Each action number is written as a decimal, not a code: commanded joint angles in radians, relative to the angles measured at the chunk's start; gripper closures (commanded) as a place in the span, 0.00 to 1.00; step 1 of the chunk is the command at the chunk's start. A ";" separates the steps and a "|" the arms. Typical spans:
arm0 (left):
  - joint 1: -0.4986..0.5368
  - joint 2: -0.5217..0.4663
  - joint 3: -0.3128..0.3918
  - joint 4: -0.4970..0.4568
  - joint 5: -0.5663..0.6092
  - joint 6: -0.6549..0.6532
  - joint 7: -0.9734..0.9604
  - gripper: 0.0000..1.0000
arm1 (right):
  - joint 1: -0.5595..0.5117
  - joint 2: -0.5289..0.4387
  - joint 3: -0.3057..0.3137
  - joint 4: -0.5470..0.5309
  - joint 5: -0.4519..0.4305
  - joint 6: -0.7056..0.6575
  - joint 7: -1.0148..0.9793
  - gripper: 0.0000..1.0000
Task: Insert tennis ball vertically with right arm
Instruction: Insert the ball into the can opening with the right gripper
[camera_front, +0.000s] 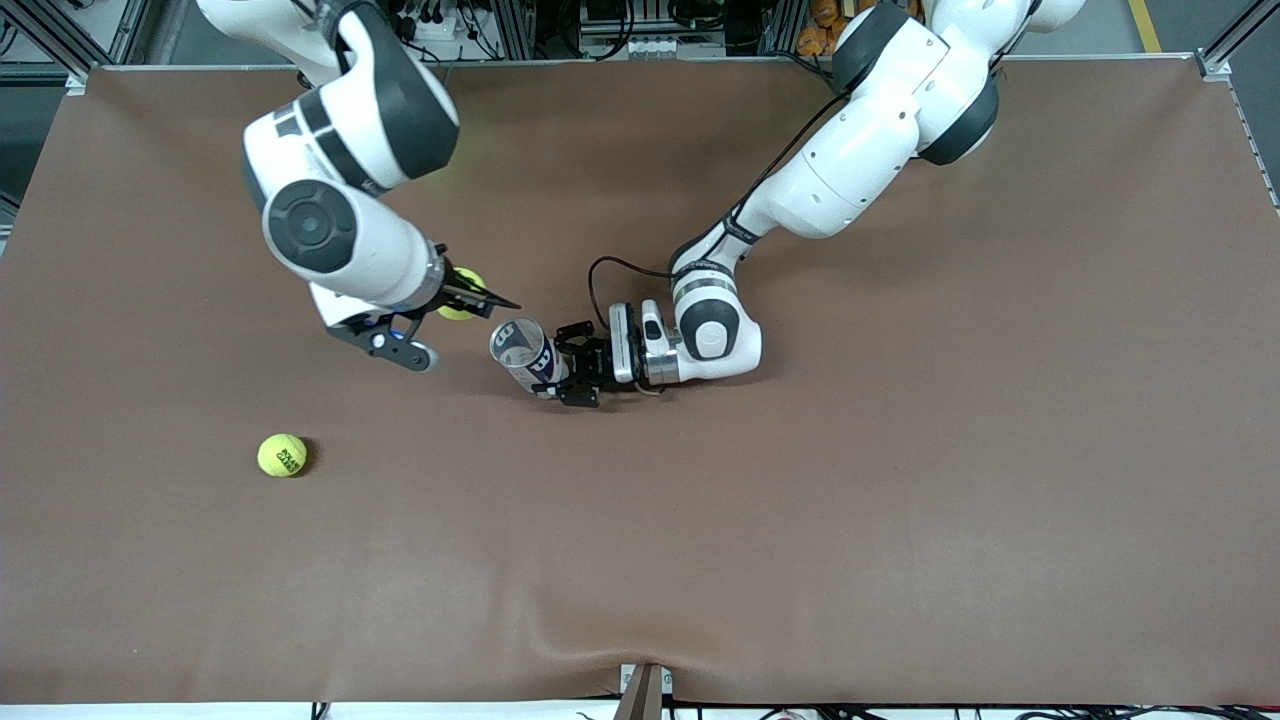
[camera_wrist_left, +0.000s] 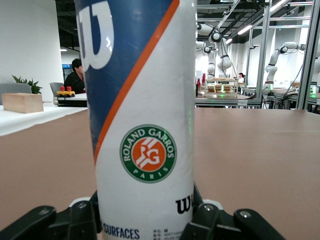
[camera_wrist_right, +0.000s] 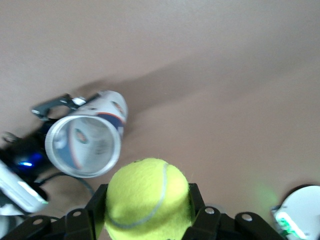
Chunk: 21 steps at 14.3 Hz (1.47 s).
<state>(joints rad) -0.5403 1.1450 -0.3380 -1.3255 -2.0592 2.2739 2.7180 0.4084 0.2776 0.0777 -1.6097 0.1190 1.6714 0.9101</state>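
- The can (camera_wrist_left: 145, 120) has a round green badge with the words "ROLAND GARROS PARIS".
- It has a big white "W" near its top.
- The word "SURFACES" is near its bottom.

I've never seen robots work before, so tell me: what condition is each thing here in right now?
Tennis ball can: upright, mouth open, gripped low down.
Left claw: shut on the can.
Held tennis ball: up in the air.
Right claw: shut on that ball.
Second tennis ball: loose on the table.

A tall tennis ball can (camera_wrist_left: 142, 115) stands upright on the brown table (camera_wrist_left: 260, 155), gripped between the left gripper's (camera_wrist_left: 145, 220) fingers (camera_wrist_left: 82, 217).
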 joint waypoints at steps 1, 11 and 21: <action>-0.032 0.022 0.007 0.031 -0.061 -0.001 0.057 0.37 | 0.012 0.011 -0.013 0.024 0.014 0.042 0.082 0.59; -0.032 0.028 0.014 0.029 -0.068 -0.001 0.071 0.35 | 0.102 0.057 -0.016 0.007 -0.074 0.137 0.300 0.59; -0.030 0.027 0.016 0.026 -0.068 -0.002 0.098 0.36 | 0.112 0.091 -0.016 -0.004 -0.139 0.168 0.374 0.35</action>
<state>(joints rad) -0.5629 1.1506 -0.3319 -1.3168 -2.0912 2.2740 2.7257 0.5075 0.3713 0.0679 -1.6159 -0.0039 1.8368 1.2566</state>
